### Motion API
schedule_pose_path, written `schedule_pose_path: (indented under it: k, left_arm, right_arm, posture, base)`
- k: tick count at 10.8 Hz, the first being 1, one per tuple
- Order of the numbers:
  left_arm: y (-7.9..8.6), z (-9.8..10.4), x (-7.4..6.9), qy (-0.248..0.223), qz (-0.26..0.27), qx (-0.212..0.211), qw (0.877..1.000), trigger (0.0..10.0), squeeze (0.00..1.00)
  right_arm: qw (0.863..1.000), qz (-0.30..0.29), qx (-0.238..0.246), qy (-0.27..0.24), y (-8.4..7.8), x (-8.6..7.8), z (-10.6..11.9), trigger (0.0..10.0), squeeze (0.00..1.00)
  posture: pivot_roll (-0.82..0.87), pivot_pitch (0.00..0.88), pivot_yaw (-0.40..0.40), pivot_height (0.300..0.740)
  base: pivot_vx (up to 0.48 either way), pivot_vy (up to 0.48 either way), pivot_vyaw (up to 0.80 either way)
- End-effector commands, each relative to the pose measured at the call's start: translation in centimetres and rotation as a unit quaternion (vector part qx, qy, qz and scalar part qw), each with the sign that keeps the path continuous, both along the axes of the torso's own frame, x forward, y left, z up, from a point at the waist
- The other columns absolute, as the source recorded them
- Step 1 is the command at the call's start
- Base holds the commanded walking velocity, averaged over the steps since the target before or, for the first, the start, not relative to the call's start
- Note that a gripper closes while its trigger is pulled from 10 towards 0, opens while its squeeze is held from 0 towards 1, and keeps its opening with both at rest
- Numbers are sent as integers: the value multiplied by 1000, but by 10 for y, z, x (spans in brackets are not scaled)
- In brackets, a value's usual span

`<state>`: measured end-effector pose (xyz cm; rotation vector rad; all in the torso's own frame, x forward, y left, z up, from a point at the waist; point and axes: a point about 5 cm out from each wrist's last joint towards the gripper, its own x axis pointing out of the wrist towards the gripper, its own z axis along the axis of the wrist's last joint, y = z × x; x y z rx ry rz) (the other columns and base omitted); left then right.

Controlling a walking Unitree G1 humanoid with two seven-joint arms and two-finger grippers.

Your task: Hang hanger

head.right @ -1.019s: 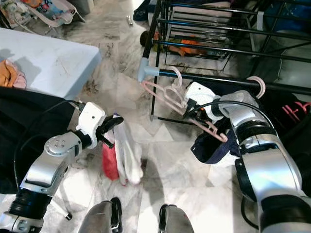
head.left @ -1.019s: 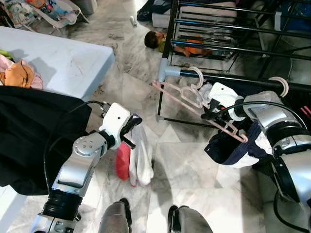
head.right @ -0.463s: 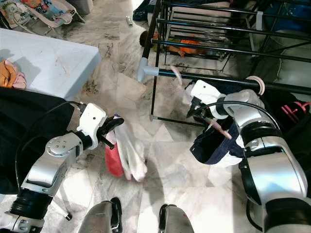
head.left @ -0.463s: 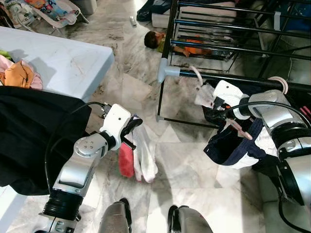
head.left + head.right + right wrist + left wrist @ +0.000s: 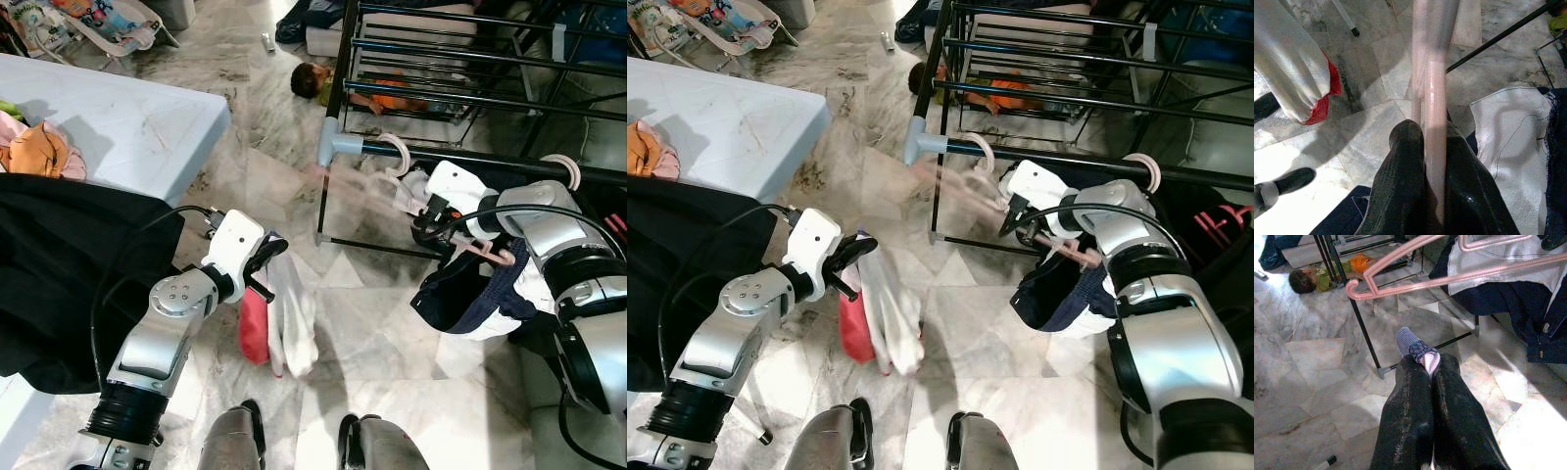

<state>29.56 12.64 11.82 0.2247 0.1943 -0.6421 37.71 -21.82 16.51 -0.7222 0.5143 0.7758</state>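
A pink hanger (image 5: pixel 377 196), blurred by motion, has its hook (image 5: pixel 397 147) curled at the black rail (image 5: pixel 480 159) of the drying rack. My right gripper (image 5: pixel 428 217) is shut on the hanger's bar (image 5: pixel 1430 98), just below the rail. A navy and white garment (image 5: pixel 470 294) droops behind the hanger's right end. My left gripper (image 5: pixel 265 257) is low over the floor, shut on a white and red cloth (image 5: pixel 286 318) that dangles from it; the left wrist view shows a cloth tip (image 5: pixel 1418 352) between its fingers.
A second pink hook (image 5: pixel 565 168) hangs further right on the rail. A pale table with a black cloth (image 5: pixel 59 264) on it stands to my left. A child (image 5: pixel 313 78) lies on the marble floor beyond the rack. My feet (image 5: pixel 245 421) stand below.
The hanger has swung in my right gripper: first spread out leftwards, then turned end-on, now out to the left again and blurred. The cloth under my left gripper sways slightly.
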Motion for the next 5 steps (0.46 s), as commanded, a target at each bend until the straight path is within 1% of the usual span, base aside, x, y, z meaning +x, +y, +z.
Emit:
schedule_pose_path:
  k: [1, 4, 5]
  left_arm:
    - [-1, 4, 1, -11, -5, 1, 1000, 10000, 0]
    - [0, 4, 2, -10, -6, 3, 1000, 10000, 0]
    - [1, 2, 2, -9, -4, 5, 1000, 10000, 0]
  right_arm:
    - [1000, 7, -6, -14, 2, 3, 9, 0, 0]
    - [1000, 7, -7, -22, 1, 4, 13, 0, 0]
    - [999, -1, 9, -32, 3, 5, 12, 0, 0]
  posture:
    - [-50, 147, -14, 740]
    - [-51, 145, -13, 740]
    - [-47, 123, -11, 740]
  base:
    - [0, 0, 0]
    - [0, 0, 0]
    - [0, 0, 0]
